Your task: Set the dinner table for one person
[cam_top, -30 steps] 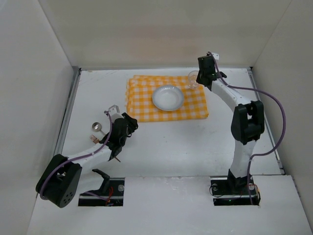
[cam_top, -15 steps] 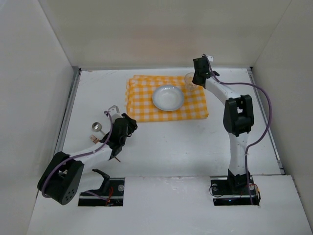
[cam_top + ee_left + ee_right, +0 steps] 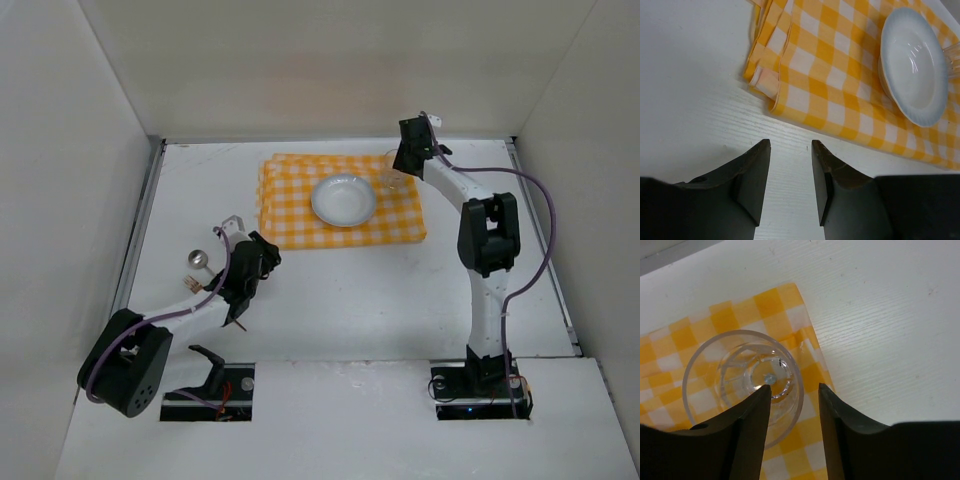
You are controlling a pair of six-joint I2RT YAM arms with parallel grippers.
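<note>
On the white dinner table [image 3: 350, 300] lies an orange-and-white checked mat [image 3: 290, 215] with a white bowl [image 3: 343, 200] in its middle. A clear glass [image 3: 392, 172] stands upright on the mat's far right corner. My right gripper [image 3: 407, 158] hangs over it, open. In the right wrist view the glass [image 3: 742, 385] has its rim wall between the spread fingers of the right gripper [image 3: 795, 390], the left finger above its inside. My left gripper [image 3: 262, 250] is open and empty above bare table, near the mat's near left corner [image 3: 765, 82].
A metal spoon [image 3: 197, 263] lies on the table at the left, beyond my left arm. White walls close in the table on three sides. The bowl [image 3: 912, 65] shows at the top right of the left wrist view.
My right gripper shifted a little left with the glass, then its jaws came apart around the rim. The glass stands on the mat. The left arm has hardly moved.
</note>
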